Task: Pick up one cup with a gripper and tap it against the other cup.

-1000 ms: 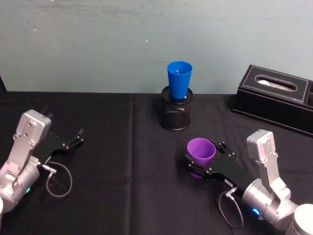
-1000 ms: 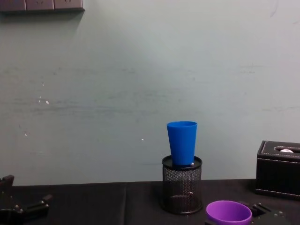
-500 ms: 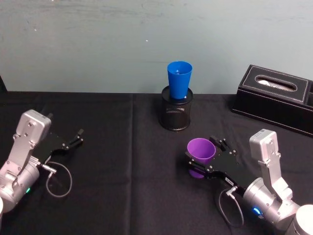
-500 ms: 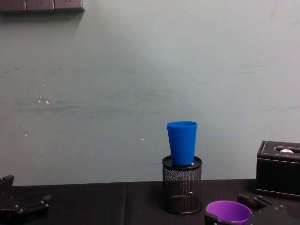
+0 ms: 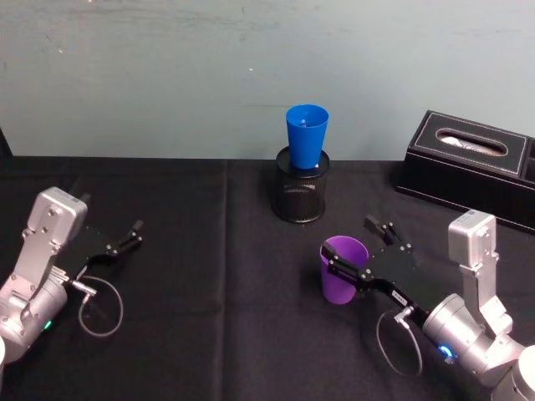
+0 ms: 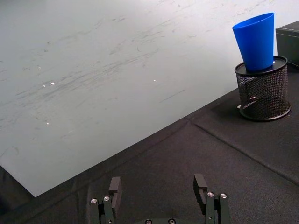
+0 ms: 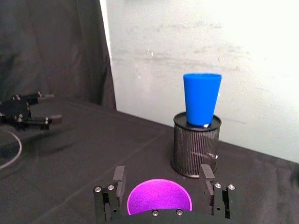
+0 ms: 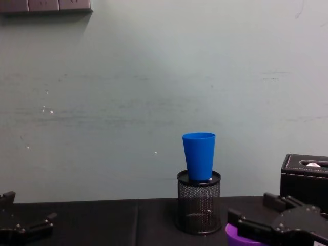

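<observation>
My right gripper [image 5: 361,252] sits toward the right front of the black table [image 5: 209,334], fingers spread above the purple cup's rim with the cup upright below them; the pads are clear of its wall, so not calling it clamped. The blue cup [image 5: 306,137] stands upright, base down on top of the black mesh holder [image 5: 302,195], which sits near the table's back edge around the middle, well apart from the purple cup. Black tissue box [image 5: 471,168] is at the back right corner, clear of the line between the cups. Nothing wraps the blue cup's lower part. My left gripper [image 5: 124,240] is parked near the table's left edge, fingers apart, holding nothing. Right wrist view looks down into the purple cup's rim [image 7: 159,198] between my two fingers [image 7: 119,178], blue cup [image 7: 202,99] straight ahead. Chest view gives just a sliver of purple [image 8: 237,238] behind the finger [image 8: 256,226]. Left wrist view shows the gap between the left fingers [image 6: 114,185].
</observation>
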You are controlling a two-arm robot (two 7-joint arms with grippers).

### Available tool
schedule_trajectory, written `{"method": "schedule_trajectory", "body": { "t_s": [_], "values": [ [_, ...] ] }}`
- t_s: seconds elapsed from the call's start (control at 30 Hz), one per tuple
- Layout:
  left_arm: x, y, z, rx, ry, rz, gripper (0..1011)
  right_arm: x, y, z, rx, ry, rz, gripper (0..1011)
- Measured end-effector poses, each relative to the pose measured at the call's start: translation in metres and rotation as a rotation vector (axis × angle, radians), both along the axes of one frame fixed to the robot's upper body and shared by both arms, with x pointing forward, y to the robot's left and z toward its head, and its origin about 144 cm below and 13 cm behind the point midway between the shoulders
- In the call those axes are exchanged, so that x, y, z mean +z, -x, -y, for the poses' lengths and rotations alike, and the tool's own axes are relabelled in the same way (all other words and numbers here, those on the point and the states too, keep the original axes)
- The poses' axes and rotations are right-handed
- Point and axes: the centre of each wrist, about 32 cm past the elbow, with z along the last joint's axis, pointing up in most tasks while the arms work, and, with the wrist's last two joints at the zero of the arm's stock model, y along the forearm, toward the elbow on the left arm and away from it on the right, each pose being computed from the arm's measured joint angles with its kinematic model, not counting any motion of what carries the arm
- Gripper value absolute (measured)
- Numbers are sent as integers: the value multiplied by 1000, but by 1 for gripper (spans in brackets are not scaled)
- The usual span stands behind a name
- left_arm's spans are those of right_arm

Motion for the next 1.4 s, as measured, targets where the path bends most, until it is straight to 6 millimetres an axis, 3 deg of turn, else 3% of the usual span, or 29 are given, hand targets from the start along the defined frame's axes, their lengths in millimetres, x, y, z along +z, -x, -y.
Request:
{"method": "schedule_trajectory", "body": {
  "t_s": [1.4],
  "values": [
    [0,0,0,0,0,0,1011,1,1,1,7,-33,21,1003]
  ]
}}
